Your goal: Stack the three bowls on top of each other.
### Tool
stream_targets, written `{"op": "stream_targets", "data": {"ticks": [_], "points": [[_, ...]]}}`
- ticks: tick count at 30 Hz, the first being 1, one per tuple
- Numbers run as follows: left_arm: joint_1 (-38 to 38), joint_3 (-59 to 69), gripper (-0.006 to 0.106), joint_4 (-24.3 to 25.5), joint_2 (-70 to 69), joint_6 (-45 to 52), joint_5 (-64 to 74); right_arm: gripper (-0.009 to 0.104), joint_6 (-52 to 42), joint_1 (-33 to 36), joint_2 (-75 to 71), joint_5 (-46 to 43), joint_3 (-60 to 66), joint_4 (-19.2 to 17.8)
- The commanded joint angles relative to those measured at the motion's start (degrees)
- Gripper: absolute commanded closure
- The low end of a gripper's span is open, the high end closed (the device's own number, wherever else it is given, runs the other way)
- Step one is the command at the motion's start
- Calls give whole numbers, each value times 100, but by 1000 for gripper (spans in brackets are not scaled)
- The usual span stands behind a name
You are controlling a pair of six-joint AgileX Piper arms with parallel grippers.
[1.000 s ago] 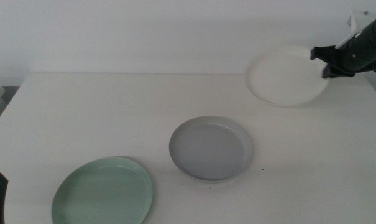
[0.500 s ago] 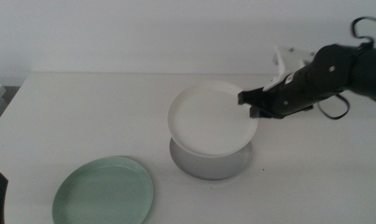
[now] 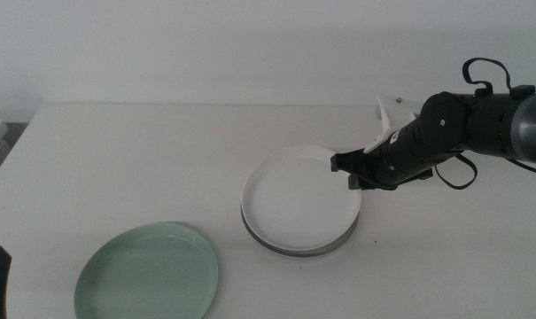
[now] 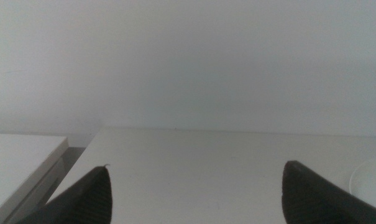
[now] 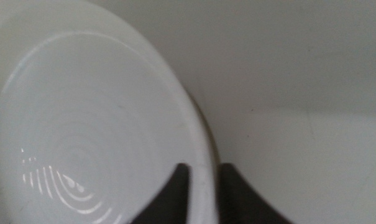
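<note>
bowl on bowl, third front-left

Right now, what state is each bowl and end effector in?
White bowl: nested in the grey bowl, rim being released.
Grey bowl: on the table, under the white one, only its edge showing.
Green bowl: alone on the table, unstacked.
Right end effector: starting to open at the white bowl's rim.
Left end effector: open, waiting at the table's near-left edge.

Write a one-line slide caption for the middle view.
Right gripper sets the white bowl into the grey bowl; the green bowl waits nearby.
</note>
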Motion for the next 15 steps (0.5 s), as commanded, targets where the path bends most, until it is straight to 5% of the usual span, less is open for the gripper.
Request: {"op": "stream_targets", "data": {"ticks": [1,6,9,15], "points": [[1,-3,7,-9,-20,-11,-75,79,-69,17,-20,-96,12,-59],[1,-3,7,-9,-20,-11,-75,29,-447,17,-183,316,-109,-72],[1,-3,7,-9,-20,-11,-75,9,-1036,17,-725,997,-294,-139],[1,-3,7,-9,-20,-11,-75,2,-1542,-21,-2960,1341,-181,-358]]}}
